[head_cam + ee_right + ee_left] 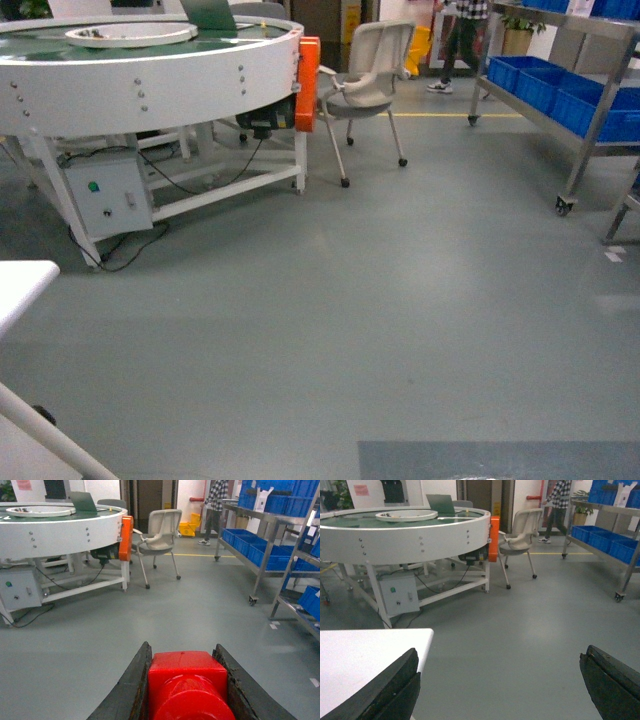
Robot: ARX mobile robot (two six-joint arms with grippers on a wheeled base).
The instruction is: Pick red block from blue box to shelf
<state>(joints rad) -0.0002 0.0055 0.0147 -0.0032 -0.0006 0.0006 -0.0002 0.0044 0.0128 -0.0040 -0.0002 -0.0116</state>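
Observation:
In the right wrist view the red block (186, 680) fills the space between the two dark fingers of my right gripper (182, 650), which is shut on it, round stud facing the camera. It hangs over bare grey floor. The shelf (260, 555), a steel rack on castors carrying dark blue crates, stands ahead to the right and also shows in the head view (590, 120). My left gripper (500, 655) is open and empty, its fingers (395, 680) wide apart above the floor. Neither gripper shows in the head view. The blue box is out of view.
A round white conveyor table (150, 70) on legs, with a control box (105, 195) and trailing cables, stands at the far left. A beige wheeled chair (370, 70) is beside it. A white tabletop corner (365, 655) is near my left gripper. A person (462, 40) walks at the back.

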